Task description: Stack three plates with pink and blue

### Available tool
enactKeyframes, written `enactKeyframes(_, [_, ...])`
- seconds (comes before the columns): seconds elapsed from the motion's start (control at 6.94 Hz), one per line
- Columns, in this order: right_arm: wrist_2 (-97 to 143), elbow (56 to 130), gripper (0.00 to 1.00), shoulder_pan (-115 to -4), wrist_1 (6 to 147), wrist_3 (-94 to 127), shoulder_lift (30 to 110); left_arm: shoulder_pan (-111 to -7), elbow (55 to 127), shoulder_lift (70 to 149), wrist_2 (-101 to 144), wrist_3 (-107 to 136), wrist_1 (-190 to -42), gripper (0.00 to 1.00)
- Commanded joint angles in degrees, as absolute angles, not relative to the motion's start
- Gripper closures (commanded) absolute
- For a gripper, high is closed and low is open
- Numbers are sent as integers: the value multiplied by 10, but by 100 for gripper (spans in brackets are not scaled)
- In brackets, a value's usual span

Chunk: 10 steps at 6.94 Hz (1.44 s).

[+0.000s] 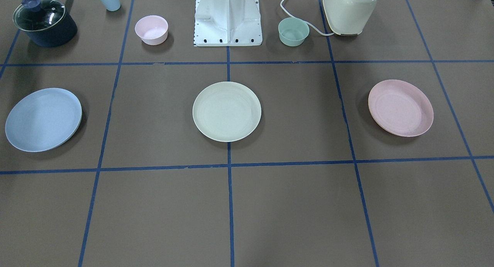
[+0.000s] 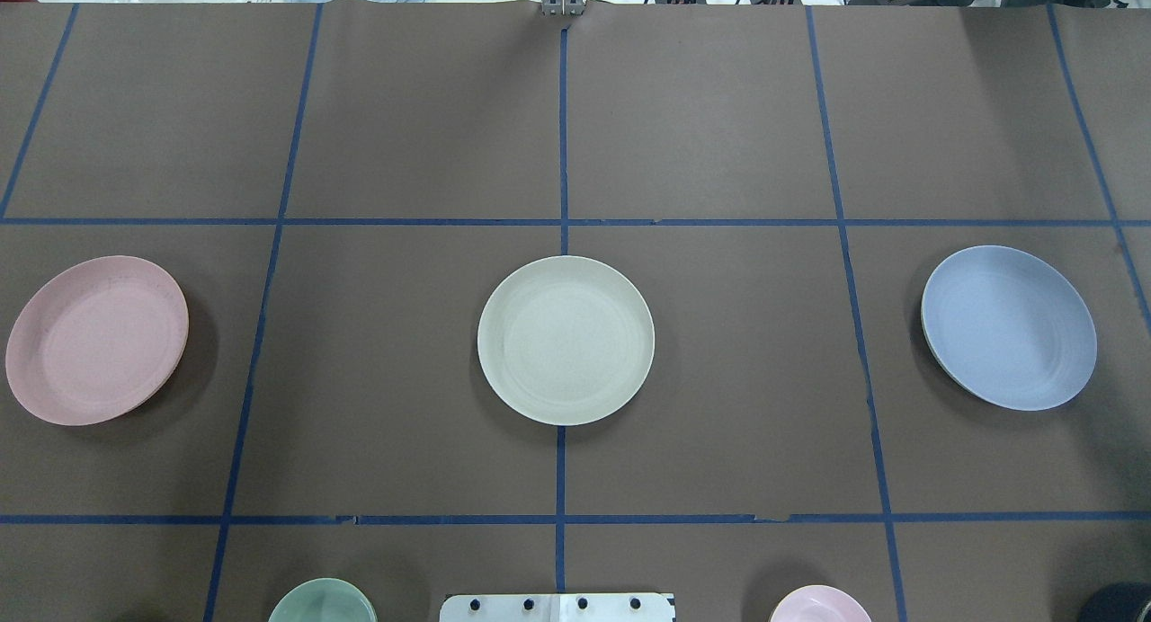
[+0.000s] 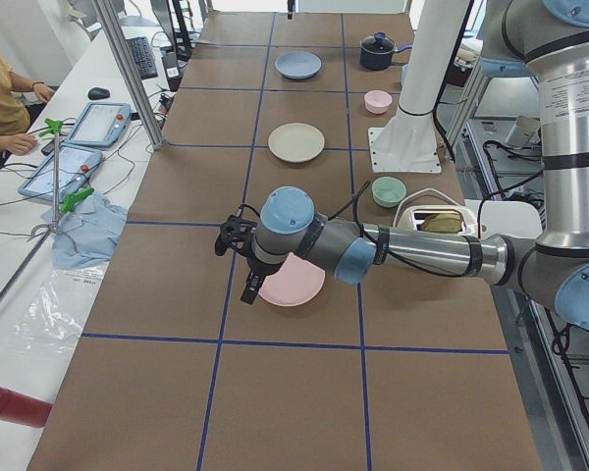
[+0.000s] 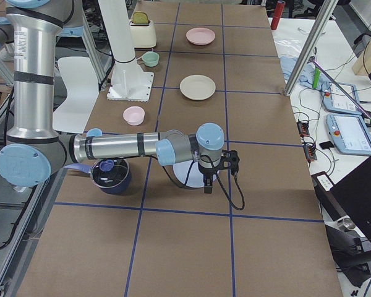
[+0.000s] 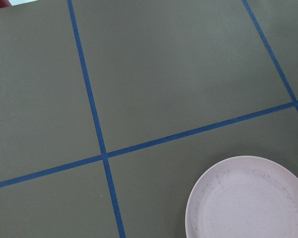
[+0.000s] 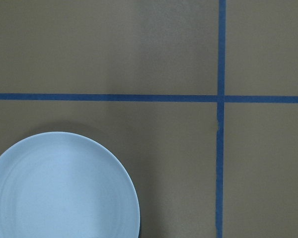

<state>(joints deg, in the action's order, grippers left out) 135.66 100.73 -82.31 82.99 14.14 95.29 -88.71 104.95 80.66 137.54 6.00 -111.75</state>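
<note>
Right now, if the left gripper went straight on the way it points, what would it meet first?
The left gripper likely meets the pink plate, at its rim, or table beside it; depth unclear.

The left arm [image 3: 422, 250] comes in from 3 o'clock in the exterior left view, with its forearm level and stretched toward 9 o'clock. Its wrist [image 3: 287, 214] bends so that the left end effector [image 3: 248, 287] points down. In the exterior right view the right arm [image 4: 111, 147] also lies level, running from 9 toward 3 o'clock, and the right end effector [image 4: 208, 184] hangs downward. These side views do not show whether either one's fingers are parted.
</note>
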Motion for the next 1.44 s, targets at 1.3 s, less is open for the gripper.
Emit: enactKeyframes(1.3, [1349,1015,0,-813,845,142,958,-787,1010,798,1392,134,-1122,1])
